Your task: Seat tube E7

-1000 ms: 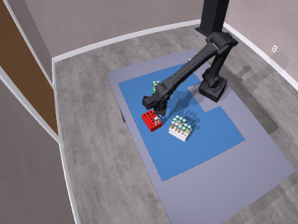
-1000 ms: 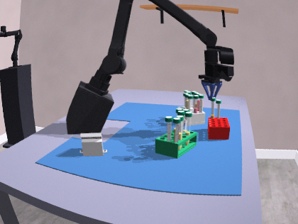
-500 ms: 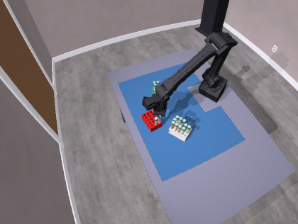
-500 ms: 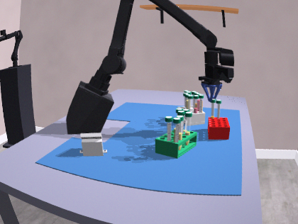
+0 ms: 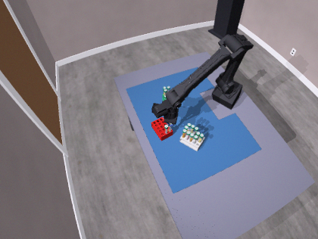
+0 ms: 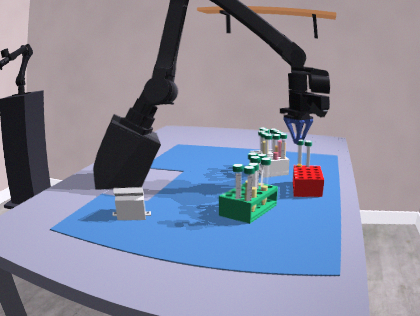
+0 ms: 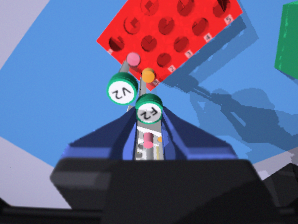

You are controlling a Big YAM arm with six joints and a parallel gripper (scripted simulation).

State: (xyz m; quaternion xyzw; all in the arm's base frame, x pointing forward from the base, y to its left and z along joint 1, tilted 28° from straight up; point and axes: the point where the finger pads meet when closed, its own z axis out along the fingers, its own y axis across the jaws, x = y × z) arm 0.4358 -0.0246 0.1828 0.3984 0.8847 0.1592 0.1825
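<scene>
My gripper (image 7: 149, 112) (image 6: 298, 135) (image 5: 170, 122) is shut on the cap end of a green-capped tube (image 7: 149, 107) (image 6: 300, 150). The tube hangs upright with its orange tip at the near edge row of the red rack QR (image 7: 175, 35) (image 6: 307, 182) (image 5: 159, 128). I cannot tell how deep the tip sits, and the cap label reads F2. A second green-capped tube (image 7: 122, 91) (image 6: 308, 150) with a pink tip stands right beside it at the same height. The white rack RB (image 6: 280, 167) (image 5: 191, 143) and green rack RA (image 6: 247, 207) hold several tubes.
All three racks stand on the blue mat (image 6: 200, 235) (image 5: 212, 159). A grey box (image 6: 130, 205) sits near the arm's base (image 6: 125, 160). The green rack's corner shows at the right edge of the wrist view (image 7: 287, 40).
</scene>
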